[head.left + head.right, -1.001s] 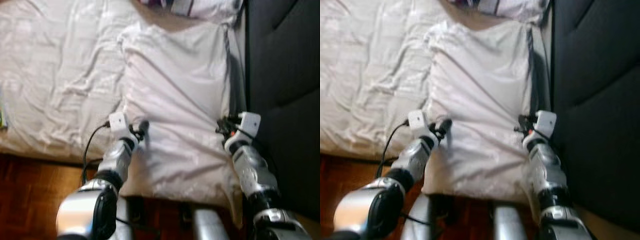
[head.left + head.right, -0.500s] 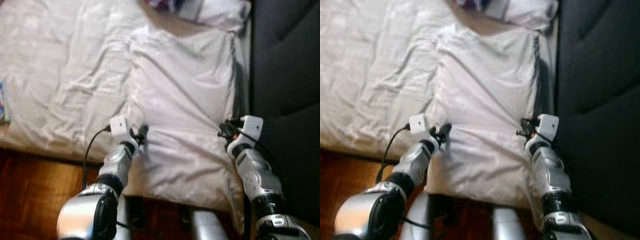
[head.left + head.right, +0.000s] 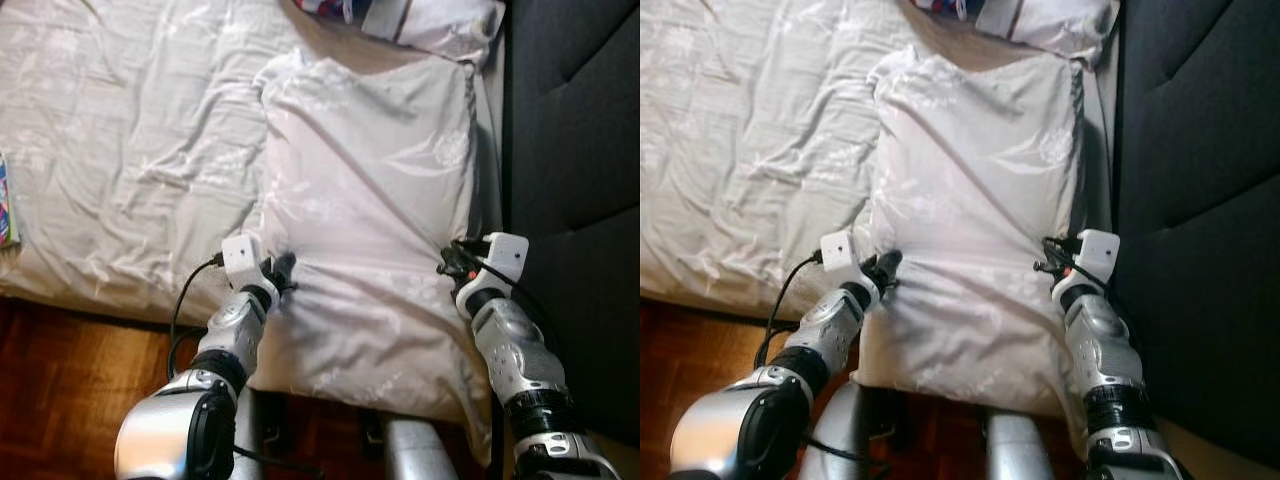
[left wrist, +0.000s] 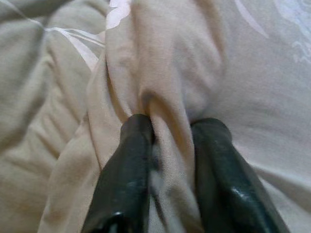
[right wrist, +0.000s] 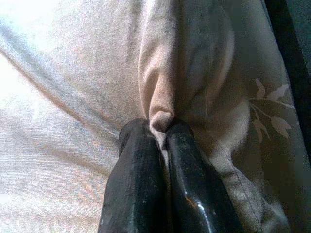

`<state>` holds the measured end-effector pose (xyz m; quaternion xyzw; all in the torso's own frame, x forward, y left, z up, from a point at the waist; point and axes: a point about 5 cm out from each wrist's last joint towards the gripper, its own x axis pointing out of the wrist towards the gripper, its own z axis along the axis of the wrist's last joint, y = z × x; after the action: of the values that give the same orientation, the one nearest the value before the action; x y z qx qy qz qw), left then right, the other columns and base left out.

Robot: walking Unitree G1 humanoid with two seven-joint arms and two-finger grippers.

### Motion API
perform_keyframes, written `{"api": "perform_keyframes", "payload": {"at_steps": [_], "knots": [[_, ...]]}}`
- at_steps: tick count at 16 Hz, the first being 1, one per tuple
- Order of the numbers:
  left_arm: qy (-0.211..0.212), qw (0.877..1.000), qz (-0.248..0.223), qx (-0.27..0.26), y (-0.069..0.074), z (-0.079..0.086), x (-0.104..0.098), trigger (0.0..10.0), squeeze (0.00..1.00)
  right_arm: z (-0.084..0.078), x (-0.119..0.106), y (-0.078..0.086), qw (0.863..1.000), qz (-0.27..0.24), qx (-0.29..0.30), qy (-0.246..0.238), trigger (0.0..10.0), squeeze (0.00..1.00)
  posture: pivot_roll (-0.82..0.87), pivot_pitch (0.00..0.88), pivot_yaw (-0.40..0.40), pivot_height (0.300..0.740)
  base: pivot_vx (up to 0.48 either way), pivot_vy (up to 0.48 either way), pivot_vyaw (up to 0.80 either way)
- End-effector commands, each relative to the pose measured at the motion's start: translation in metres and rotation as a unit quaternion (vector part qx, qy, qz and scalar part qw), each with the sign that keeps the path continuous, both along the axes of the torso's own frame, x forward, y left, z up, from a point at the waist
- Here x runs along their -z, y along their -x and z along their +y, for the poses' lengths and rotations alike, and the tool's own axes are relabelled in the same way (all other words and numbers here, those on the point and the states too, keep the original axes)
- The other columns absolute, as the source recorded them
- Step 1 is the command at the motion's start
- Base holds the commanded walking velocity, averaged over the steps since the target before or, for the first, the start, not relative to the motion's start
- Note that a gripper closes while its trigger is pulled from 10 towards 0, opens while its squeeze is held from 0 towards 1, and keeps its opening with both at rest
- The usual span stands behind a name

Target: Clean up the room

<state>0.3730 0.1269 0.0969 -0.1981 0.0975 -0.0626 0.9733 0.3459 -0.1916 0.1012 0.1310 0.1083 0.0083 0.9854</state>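
Nearest you, a strip of reddish-brown wooden parquet floor (image 3: 60, 380) runs under the bed edge, and your two silver arms reach up from it.

Your left gripper (image 3: 280, 274) sits at the left edge of the large white pillow with a faint pale leaf print (image 3: 370, 210); in the left wrist view its two black fingers (image 4: 127, 170) are clamped on a bunched fold of the pillowcase (image 4: 170, 97).

Your right gripper (image 3: 452, 262) is at the pillow's right edge, just beside the dark grey padded headboard (image 3: 575, 150). Its fingers (image 5: 141, 174) are pinched tight on a small tuck of the same fabric (image 5: 160, 97). So one pillow, two grips, one per side.

The pillow lies lengthwise on the bed, its near end hanging past the mattress edge over the floor, its right side against the headboard. Left of it spreads one crumpled white duvet with a faint print (image 3: 120, 150), touching the pillow's left side.

At the far left edge a sliver of something multicoloured (image 3: 5, 215) lies on the duvet; can't tell what it is. Beyond the pillow's far end lies a second, smaller white pillow with dark stripe trim (image 3: 430, 18), and beside it a scrap of patterned purple fabric (image 3: 322, 6). Pillows counted: two.
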Motion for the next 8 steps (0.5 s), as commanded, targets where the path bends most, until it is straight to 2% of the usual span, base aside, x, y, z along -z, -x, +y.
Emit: {"api": "perform_keyframes", "payload": {"at_steps": [1,6,8], "knots": [[0.012,0.998,0.056,-0.017,0.0146,0.0061,0.0278,0.0,0.00,-0.0039,0.0354,0.0194,0.997,0.073,0.008,-0.007,0.0,0.00,-0.21,0.576,-0.042,0.661,0.000,0.000,0.00],[0.028,0.999,0.039,-0.016,0.0119,0.0043,0.0222,0.0,0.00,-0.0001,0.0374,0.0206,0.997,0.073,0.006,-0.010,0.0,0.00,-0.20,0.569,-0.036,0.661,0.000,0.000,0.00],[0.033,0.998,0.032,-0.031,0.0121,0.0086,0.0217,0.0,0.00,0.0032,0.0375,0.0205,0.998,0.069,0.005,-0.013,0.0,0.00,-0.20,0.565,-0.031,0.661,0.000,0.000,0.00]]}}
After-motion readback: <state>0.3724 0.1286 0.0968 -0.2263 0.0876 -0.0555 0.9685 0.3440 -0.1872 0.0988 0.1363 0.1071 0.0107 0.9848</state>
